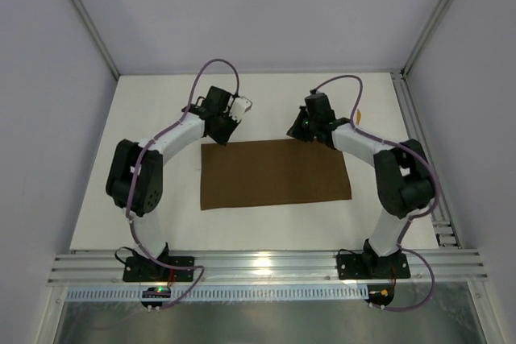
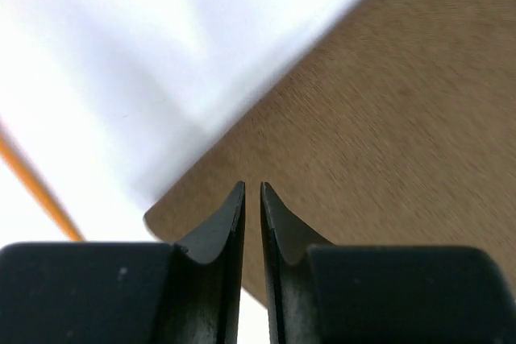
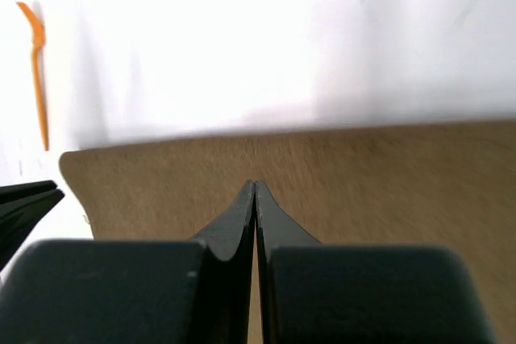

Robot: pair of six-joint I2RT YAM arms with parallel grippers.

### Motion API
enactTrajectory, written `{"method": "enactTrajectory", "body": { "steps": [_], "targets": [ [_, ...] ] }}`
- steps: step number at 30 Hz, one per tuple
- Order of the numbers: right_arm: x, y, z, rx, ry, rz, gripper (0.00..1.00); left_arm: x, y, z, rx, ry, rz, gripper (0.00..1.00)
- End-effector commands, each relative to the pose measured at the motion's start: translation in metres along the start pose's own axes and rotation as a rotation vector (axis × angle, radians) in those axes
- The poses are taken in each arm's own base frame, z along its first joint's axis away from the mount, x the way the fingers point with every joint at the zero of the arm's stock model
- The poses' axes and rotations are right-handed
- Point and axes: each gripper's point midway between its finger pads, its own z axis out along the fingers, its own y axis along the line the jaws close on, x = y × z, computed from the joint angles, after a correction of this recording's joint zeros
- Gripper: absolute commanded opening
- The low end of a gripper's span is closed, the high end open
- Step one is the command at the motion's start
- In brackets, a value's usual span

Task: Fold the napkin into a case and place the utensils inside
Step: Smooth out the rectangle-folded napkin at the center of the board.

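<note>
The dark brown napkin (image 1: 274, 173) lies flat as a wide rectangle in the middle of the table. My left gripper (image 1: 224, 130) hovers at its far left corner. In the left wrist view its tips (image 2: 251, 187) stand a slim gap apart over the napkin (image 2: 387, 134), with nothing seen pinched. My right gripper (image 1: 300, 130) is at the far edge, right of centre. Its jaws (image 3: 255, 184) are pressed together over the cloth (image 3: 387, 175). One orange utensil (image 3: 36, 70) lies on the white table beyond a napkin corner. An orange strip (image 2: 32, 187) also shows in the left wrist view.
A bit of orange (image 1: 359, 116) peeks out beside the right arm at the far right. The white table (image 1: 266, 90) ends at grey walls behind and on both sides. An aluminium rail (image 1: 266, 267) runs along the near edge.
</note>
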Motion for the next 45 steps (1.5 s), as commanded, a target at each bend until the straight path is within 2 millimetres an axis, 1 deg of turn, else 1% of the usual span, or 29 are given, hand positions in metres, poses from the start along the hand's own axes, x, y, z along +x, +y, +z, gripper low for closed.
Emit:
{"method": "enactTrajectory", "body": {
  "steps": [1, 2, 3, 4, 6, 8, 10, 13, 15, 16, 18, 19, 21, 22, 26, 29, 30, 31, 32, 35, 36, 37, 38, 39, 40, 41, 42, 43, 45],
  "targets": [
    [0.02, 0.02, 0.044, -0.068, 0.074, 0.072, 0.03, 0.006, 0.008, 0.034, -0.032, 0.053, -0.07, 0.14],
    [0.015, 0.028, 0.049, -0.088, 0.06, 0.075, 0.03, 0.005, 0.013, 0.038, -0.058, 0.055, -0.071, 0.14],
    [0.015, 0.027, 0.054, -0.085, 0.059, 0.082, 0.03, 0.006, 0.022, 0.042, -0.097, 0.062, -0.07, 0.14],
    [0.017, 0.024, 0.059, -0.076, 0.062, 0.092, 0.03, 0.012, 0.025, 0.053, -0.108, 0.089, -0.063, 0.14],
    [0.019, 0.008, 0.069, -0.017, 0.051, 0.117, 0.03, 0.019, 0.038, 0.06, -0.156, 0.113, -0.06, 0.13],
    [0.028, -0.007, 0.074, 0.019, 0.069, 0.157, 0.03, 0.03, 0.038, 0.069, -0.16, 0.146, -0.043, 0.13],
    [0.026, -0.016, 0.078, 0.025, 0.054, 0.192, 0.03, 0.045, 0.035, 0.077, -0.153, 0.182, -0.042, 0.13],
    [0.027, -0.03, 0.081, 0.031, 0.06, 0.257, 0.03, 0.055, 0.031, 0.082, -0.137, 0.207, -0.04, 0.13],
    [0.028, -0.04, 0.08, 0.037, 0.059, 0.315, 0.03, 0.062, 0.032, 0.085, -0.144, 0.225, -0.029, 0.13],
    [0.02, -0.049, 0.078, 0.043, 0.036, 0.346, 0.03, 0.065, 0.033, 0.085, -0.152, 0.234, -0.025, 0.12],
    [0.013, -0.065, 0.075, 0.062, 0.003, 0.395, 0.03, 0.069, 0.033, 0.088, -0.153, 0.24, -0.02, 0.11],
    [0.004, -0.077, 0.072, 0.082, -0.019, 0.416, 0.03, 0.071, 0.033, 0.088, -0.15, 0.243, -0.021, 0.11],
    [-0.002, -0.092, 0.07, 0.119, -0.025, 0.429, 0.03, 0.073, 0.031, 0.089, -0.141, 0.252, -0.022, 0.11],
    [-0.004, -0.105, 0.068, 0.147, -0.024, 0.446, 0.03, 0.074, 0.029, 0.089, -0.133, 0.251, -0.024, 0.11],
    [-0.01, -0.132, 0.058, 0.213, -0.043, 0.465, 0.03, 0.077, 0.026, 0.088, -0.123, 0.255, -0.036, 0.11],
    [-0.015, -0.133, 0.054, 0.204, -0.047, 0.462, 0.03, 0.074, 0.026, 0.084, -0.128, 0.232, -0.065, 0.11],
    [-0.015, -0.132, 0.055, 0.203, -0.044, 0.46, 0.03, 0.071, 0.025, 0.082, -0.114, 0.211, -0.083, 0.11],
    [-0.015, -0.131, 0.054, 0.201, -0.041, 0.459, 0.03, 0.061, 0.027, 0.075, -0.122, 0.17, -0.099, 0.11],
    [-0.015, -0.132, 0.055, 0.2, -0.037, 0.456, 0.03, 0.057, 0.027, 0.071, -0.115, 0.153, -0.107, 0.12],
    [-0.019, -0.129, 0.052, 0.192, -0.047, 0.426, 0.03, 0.034, 0.024, 0.054, -0.094, 0.074, -0.118, 0.14],
    [-0.029, -0.122, 0.047, 0.173, -0.066, 0.398, 0.03, 0.025, 0.017, 0.05, -0.048, 0.039, -0.119, 0.16],
    [-0.043, -0.111, 0.043, 0.151, -0.091, 0.359, 0.03, 0.013, 0.016, 0.039, -0.038, 0.002, -0.12, 0.17],
    [-0.052, -0.105, 0.04, 0.148, -0.114, 0.266, 0.03, 0.006, 0.013, 0.034, -0.021, -0.02, -0.126, 0.2],
    [-0.056, -0.086, 0.034, 0.14, -0.12, 0.198, 0.03, -0.008, 0.011, 0.027, 0.003, -0.056, -0.127, 0.21],
    [-0.066, -0.067, 0.029, 0.137, -0.124, 0.132, 0.03, -0.015, 0.011, 0.022, 0.007, -0.072, -0.131, 0.22],
    [-0.069, -0.056, 0.027, 0.148, -0.137, 0.072, 0.03, -0.021, 0.011, 0.017, 0.012, -0.078, -0.139, 0.23],
    [-0.058, -0.032, 0.03, 0.119, -0.115, -0.022, 0.03, -0.026, 0.011, 0.015, 0.016, -0.086, -0.154, 0.23],
    [-0.058, -0.011, 0.03, 0.079, -0.11, -0.055, 0.03, -0.035, 0.012, 0.011, 0.018, -0.104, -0.158, 0.24],
    [-0.041, 0.015, 0.035, 0.01, -0.069, -0.078, 0.03, -0.033, 0.013, 0.018, 0.018, -0.082, -0.174, 0.24]
  ]
}}
